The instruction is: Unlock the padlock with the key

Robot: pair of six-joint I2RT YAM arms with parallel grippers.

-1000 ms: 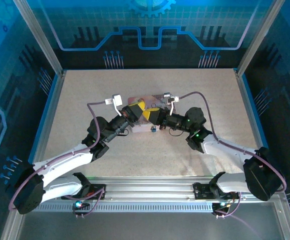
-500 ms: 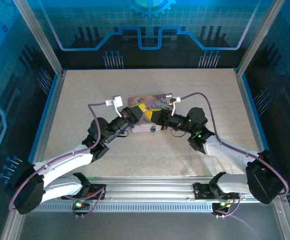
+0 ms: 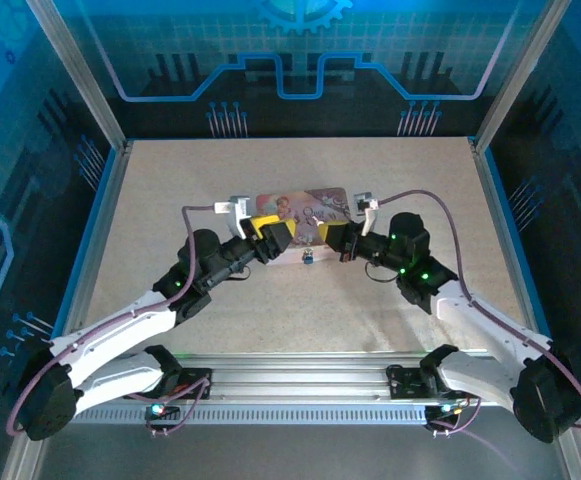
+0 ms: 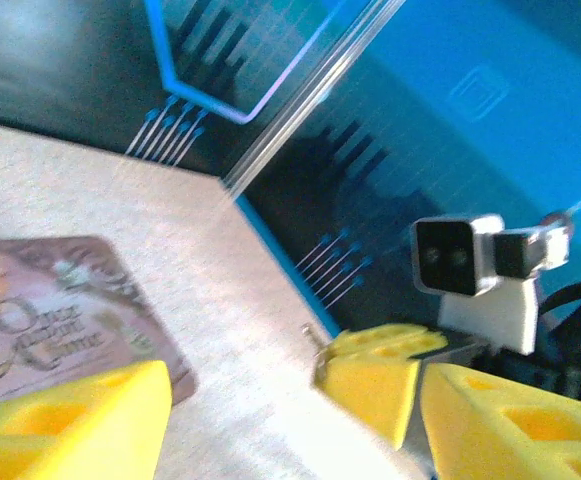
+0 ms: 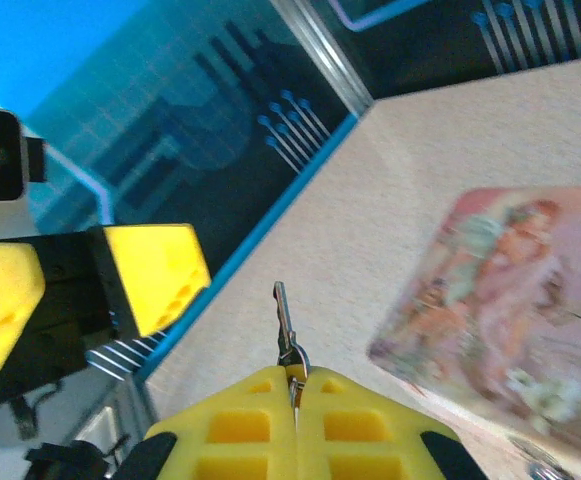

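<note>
Pre-insertion: right hand [image 5: 292, 385] pinches key [image 5: 285, 320], left hand [image 3: 278, 236] wide and empty; next likely needs padlock [image 3: 308, 257] at worktop [image 3: 170, 200] centre steadied, key tip aligned to keyhole.

The pink tin [image 3: 305, 203] sits midway on the desk [image 3: 160, 180]. The left end effector [image 3: 280, 236] and the right end effector [image 3: 322, 237], a key [image 5: 283, 315] jutting from its tip, crowd its near edge. Bare desk lies open left, right and far.
</note>
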